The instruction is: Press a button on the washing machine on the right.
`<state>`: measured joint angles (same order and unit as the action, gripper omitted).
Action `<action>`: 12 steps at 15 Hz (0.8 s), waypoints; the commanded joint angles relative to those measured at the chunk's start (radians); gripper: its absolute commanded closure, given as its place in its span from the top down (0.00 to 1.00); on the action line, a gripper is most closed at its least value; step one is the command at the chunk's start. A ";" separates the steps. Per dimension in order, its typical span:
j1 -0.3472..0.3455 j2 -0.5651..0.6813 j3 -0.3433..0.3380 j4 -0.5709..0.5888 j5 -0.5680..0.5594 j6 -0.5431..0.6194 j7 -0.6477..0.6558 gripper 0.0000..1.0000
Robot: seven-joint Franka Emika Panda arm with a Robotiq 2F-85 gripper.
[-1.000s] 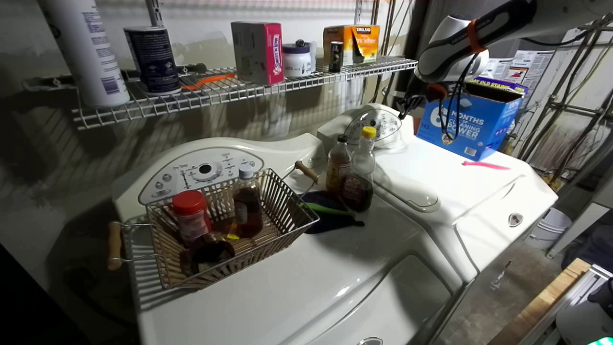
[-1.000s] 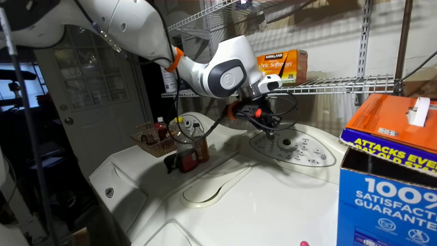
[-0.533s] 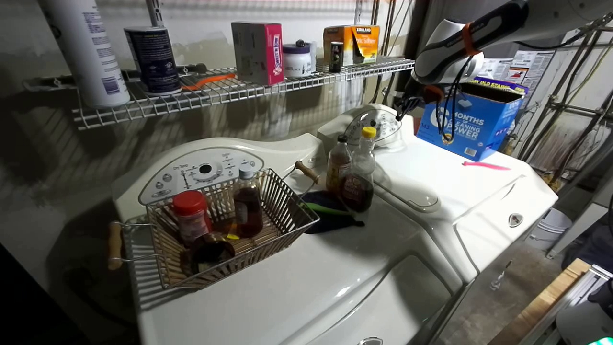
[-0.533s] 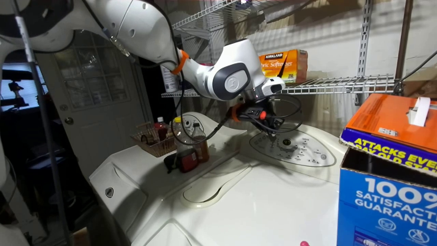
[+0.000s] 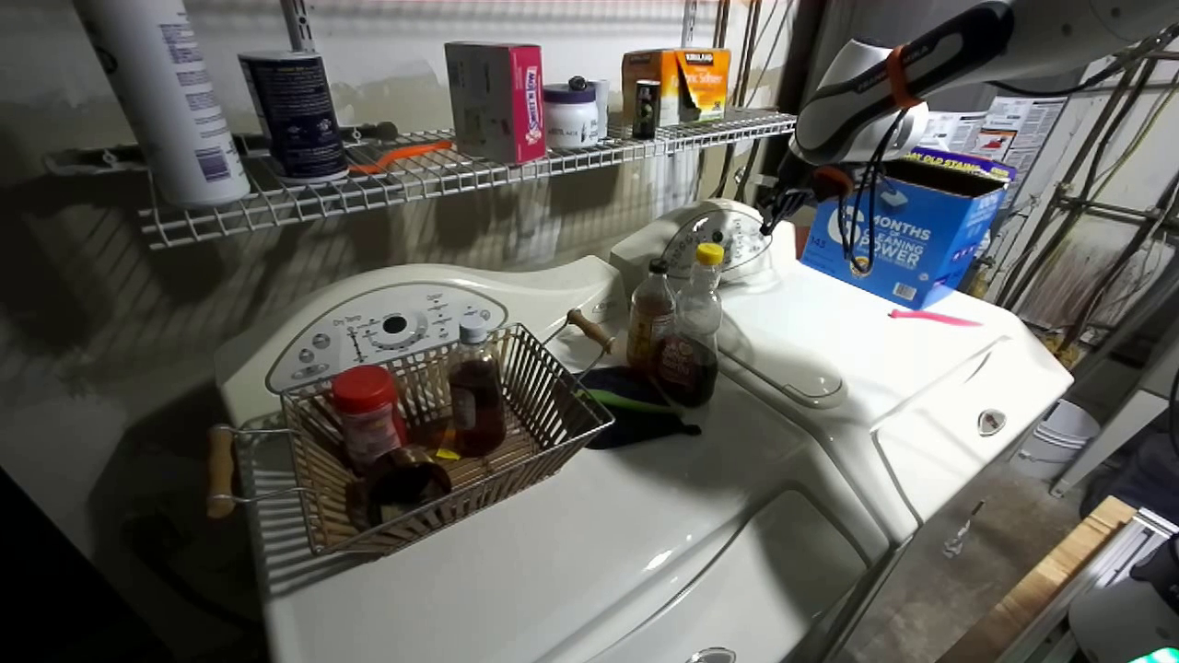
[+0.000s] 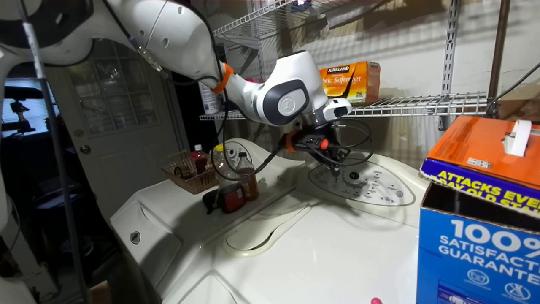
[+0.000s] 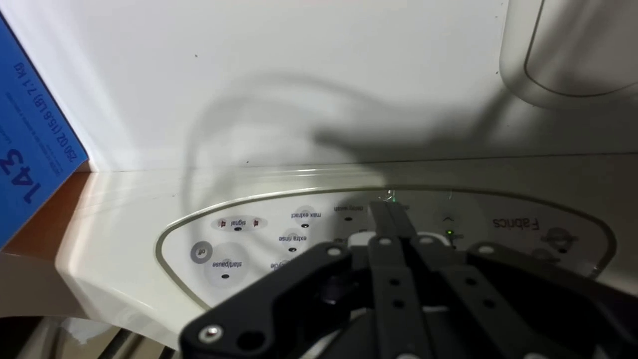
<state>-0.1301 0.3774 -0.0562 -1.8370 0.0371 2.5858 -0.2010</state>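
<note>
End effector (image 7: 392, 213), black: fingers closed against each other, pointing down at the control panel (image 6: 371, 188); contact cannot be told.
Washing machine (image 6: 337, 257), white: under the end effector, panel side nearest.
Dial (image 6: 354, 175), dark-centred: on the panel, just beside the fingertips in an exterior view.
Blue box (image 6: 472, 253): on the washing machine, left of the end effector in the wrist view.
Orange box (image 6: 352, 82), marked KIRKLAND: on the wire shelf (image 6: 413, 111), higher than the end effector.
Bottles (image 5: 697, 368), two, yellow- and black-capped: well apart from the end effector, on the neighbouring machine (image 5: 461, 599).
Basket (image 5: 461, 505), wooden-handled: same machine, farther from the end effector than the bottles.
</note>
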 commanded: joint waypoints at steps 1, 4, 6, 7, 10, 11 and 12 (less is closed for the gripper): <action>-0.026 0.062 0.026 0.073 0.016 -0.036 -0.052 0.00; -0.039 0.101 0.035 0.118 0.018 -0.037 -0.080 0.00; -0.043 0.125 0.037 0.149 0.009 -0.039 -0.087 0.00; -0.047 0.136 0.040 0.165 0.008 -0.043 -0.091 0.00; -0.056 0.173 0.046 0.217 0.013 -0.058 -0.101 0.00; -0.055 0.184 0.045 0.231 0.009 -0.065 -0.098 0.00; -0.058 0.195 0.048 0.245 0.012 -0.072 -0.099 0.00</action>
<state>-0.1636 0.5163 -0.0326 -1.6797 0.0380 2.5627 -0.2738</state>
